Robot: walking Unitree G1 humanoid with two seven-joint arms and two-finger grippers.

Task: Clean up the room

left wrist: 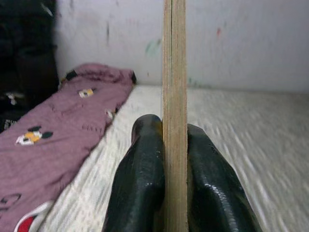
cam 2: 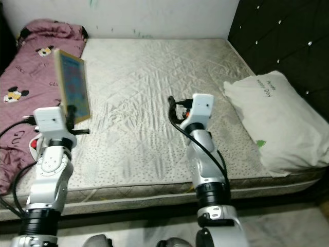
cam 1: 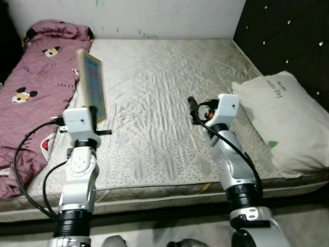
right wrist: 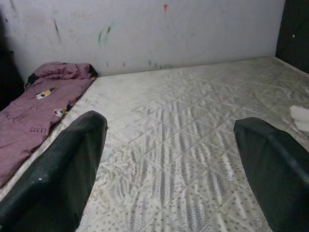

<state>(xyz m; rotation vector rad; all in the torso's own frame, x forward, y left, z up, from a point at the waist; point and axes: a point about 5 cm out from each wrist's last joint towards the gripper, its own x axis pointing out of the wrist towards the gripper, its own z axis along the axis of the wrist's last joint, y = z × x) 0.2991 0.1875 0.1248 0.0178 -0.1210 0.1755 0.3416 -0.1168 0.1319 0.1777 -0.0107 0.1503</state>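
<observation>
My left gripper (left wrist: 175, 159) is shut on a thin wooden board (cam 1: 92, 83) with a light blue face, held upright above the left part of the mattress (cam 1: 154, 92). In the left wrist view the board's edge (left wrist: 174, 96) stands between the two black fingers (left wrist: 140, 183). My right gripper (right wrist: 174, 164) is open over the middle of the mattress, with nothing between its fingers (right wrist: 67, 169). The right wrist unit (cam 1: 226, 108) hovers high above the bed.
A maroon blanket (cam 1: 31, 87) with cartoon prints lies along the bed's left side. A white pillow (cam 1: 282, 118) rests at the right edge next to a dark padded headboard (cam 1: 288, 36). A white wall (cam 1: 128, 15) stands behind the bed.
</observation>
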